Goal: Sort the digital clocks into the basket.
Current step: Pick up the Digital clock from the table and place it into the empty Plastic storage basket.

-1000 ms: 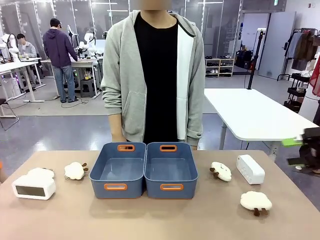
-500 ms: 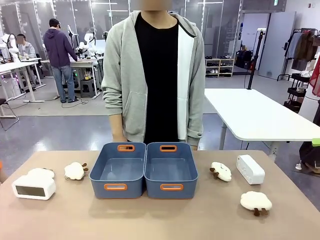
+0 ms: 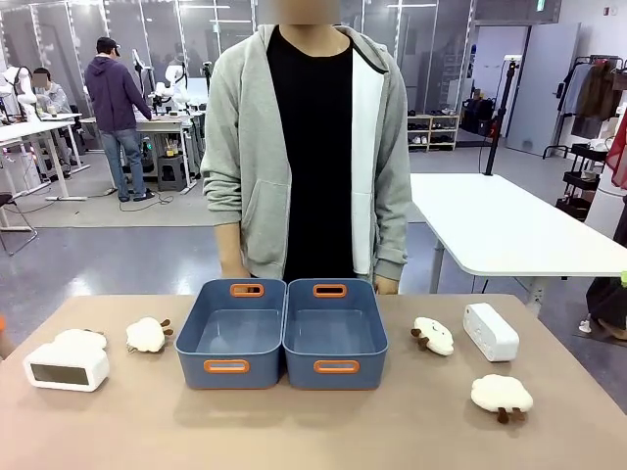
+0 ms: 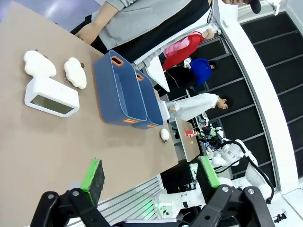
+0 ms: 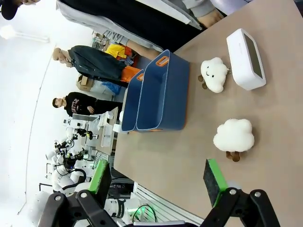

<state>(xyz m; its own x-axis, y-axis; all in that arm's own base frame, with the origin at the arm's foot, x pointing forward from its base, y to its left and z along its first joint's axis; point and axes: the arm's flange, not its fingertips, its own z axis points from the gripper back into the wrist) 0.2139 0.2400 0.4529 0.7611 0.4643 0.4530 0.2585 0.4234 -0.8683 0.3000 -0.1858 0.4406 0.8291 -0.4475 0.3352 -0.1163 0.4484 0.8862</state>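
- One brown tabletop, bearing every smaller item listed here.
- One person in a grey zip hoodie over a black top, standing at the far edge just behind the bins, arms down.
- Two blue rectangular plastic bins with orange-rimmed handle slots, side by side and touching at mid-table: left bin, right bin.
- Two black grippers with green pads: left gripper spread wide, right gripper spread wide too, neither touching anything.
- Two white rounded-rectangular plastic digital clocks with dark grey faces, both on the tabletop outside the bins: left clock well left of the left bin, face toward the robot; right clock right of the right bin, turned end-on.
- Four fluffy white sheep plush toys with brown legs:
  - one sheep right behind the left clock;
  - one sheep between that clock and the left bin;
  - one sheep between the right bin and the right clock;
  - one sheep nearer the robot, in front of the right clock.
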